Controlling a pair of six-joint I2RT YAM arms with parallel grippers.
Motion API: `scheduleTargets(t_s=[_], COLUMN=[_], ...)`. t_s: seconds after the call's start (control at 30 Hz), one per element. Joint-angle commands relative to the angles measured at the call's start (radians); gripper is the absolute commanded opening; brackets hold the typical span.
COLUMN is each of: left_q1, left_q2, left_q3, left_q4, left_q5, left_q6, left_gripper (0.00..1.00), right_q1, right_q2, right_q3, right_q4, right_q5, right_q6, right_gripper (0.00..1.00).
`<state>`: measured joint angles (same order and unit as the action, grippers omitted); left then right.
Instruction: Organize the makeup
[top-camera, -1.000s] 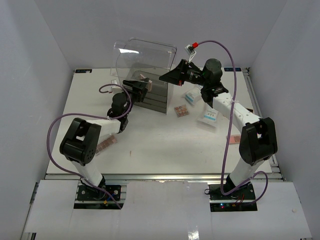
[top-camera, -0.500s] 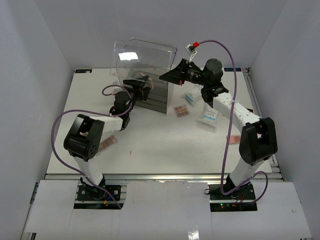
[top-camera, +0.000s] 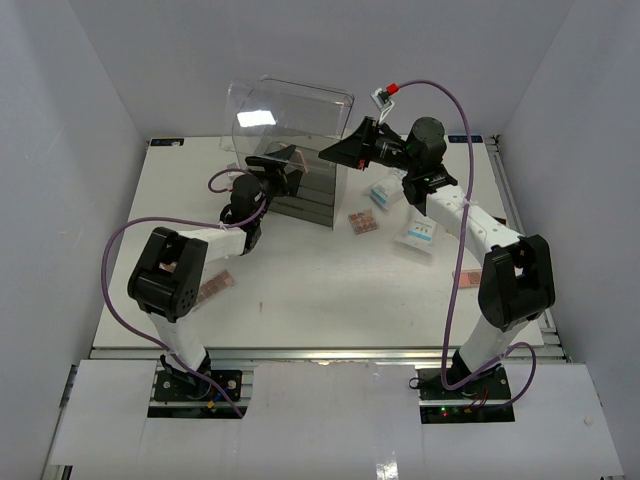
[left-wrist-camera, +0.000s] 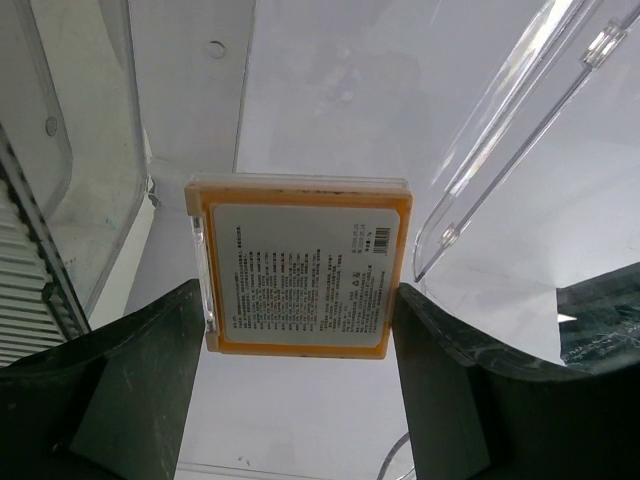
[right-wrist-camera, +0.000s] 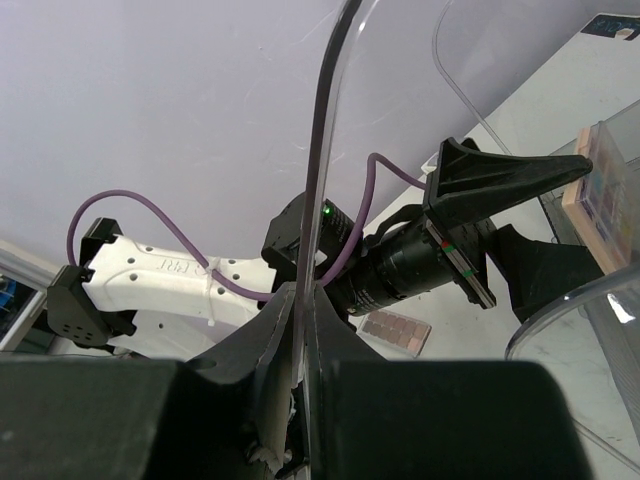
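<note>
Orange palette (left-wrist-camera: 300, 240) is clamped edge-to-edge in the left hand (left-wrist-camera: 297, 325), label side to the wrist camera. It is lifted off the counter (top-camera: 330, 300) and hangs at the open top of the clear organizer box (top-camera: 305, 200) near the far edge. Right hand (right-wrist-camera: 300, 310) is pinched tight on the rim of the clear lid (top-camera: 290, 108), lid tipped up and back, so the top of the box is reachable. Rest of the makeup lies on the counter: brown palette (top-camera: 363, 222) just right of the box, white-and-blue packet (top-camera: 415, 235) further right, second packet (top-camera: 385, 192) behind it, pink palette (top-camera: 213, 288) by the left arm toward the left edge, and a pinkish item (top-camera: 466, 274) partly hidden by the right arm near the right edge. Step in hand, as I read it: drop the orange palette into the top compartment. To do it well, the right hand should hold the lid where it is with no sag, since the lid edge sits close beside the palette in the left wrist view. The left hand goes in under the lid, lowers until the palette is down inside the walls, then spreads its fingers and backs straight out. Risk: a corner catches the box rim or lid and the palette twists in the grip. Compartment floor not visible, so depth is a guess. Task looks early, most items not yet stored.
</note>
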<state>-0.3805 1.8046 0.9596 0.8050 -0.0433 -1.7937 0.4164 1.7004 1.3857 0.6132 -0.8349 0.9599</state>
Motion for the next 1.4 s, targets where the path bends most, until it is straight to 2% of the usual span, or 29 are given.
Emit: scheduleTargets(t_s=[0.0, 0.13, 0.2, 0.27, 0.3, 0.6, 0.97, 1.13, 1.37], left_q1=[0.008, 0.008, 0.008, 0.009, 0.009, 0.009, 0.012, 0.012, 0.011], left_q2=[-0.035, -0.047, -0.058, -0.067, -0.07, -0.112, -0.181, -0.276, -0.449], left_q3=[0.042, 0.052, 0.054, 0.057, 0.057, 0.045, 0.024, -0.049, -0.22], left_q4=[-0.086, -0.089, -0.103, -0.115, -0.115, -0.13, -0.163, -0.203, -0.422], left_q5=[0.001, 0.013, 0.019, 0.025, 0.026, 0.042, 0.16, 0.226, 0.246], left_q6=[-0.027, -0.011, -0.004, -0.001, 0.0, 0.024, 0.083, 0.183, 0.391], left_gripper=[0.59, 0.61, 0.76, 0.96, 0.98, 0.98, 0.98, 0.98, 0.98], right_q1=[-0.008, -0.011, -0.012, -0.014, -0.015, -0.025, -0.033, -0.033, -0.033], right_q2=[-0.045, -0.047, -0.048, -0.051, -0.053, -0.065, -0.062, -0.05, -0.056], right_q3=[0.027, 0.026, 0.024, 0.02, 0.019, 0.009, 0.003, 0.009, -0.008], right_q4=[0.142, 0.143, 0.142, 0.142, 0.142, 0.143, 0.15, 0.151, 0.145], right_q5=[-0.013, -0.011, -0.01, -0.01, -0.01, -0.01, -0.016, -0.012, -0.012], right_q6=[-0.005, -0.004, -0.003, -0.004, -0.004, -0.004, 0.0, 0.003, -0.012], right_gripper=[0.12, 0.12, 0.12, 0.12, 0.12, 0.12, 0.12, 0.12, 0.12])
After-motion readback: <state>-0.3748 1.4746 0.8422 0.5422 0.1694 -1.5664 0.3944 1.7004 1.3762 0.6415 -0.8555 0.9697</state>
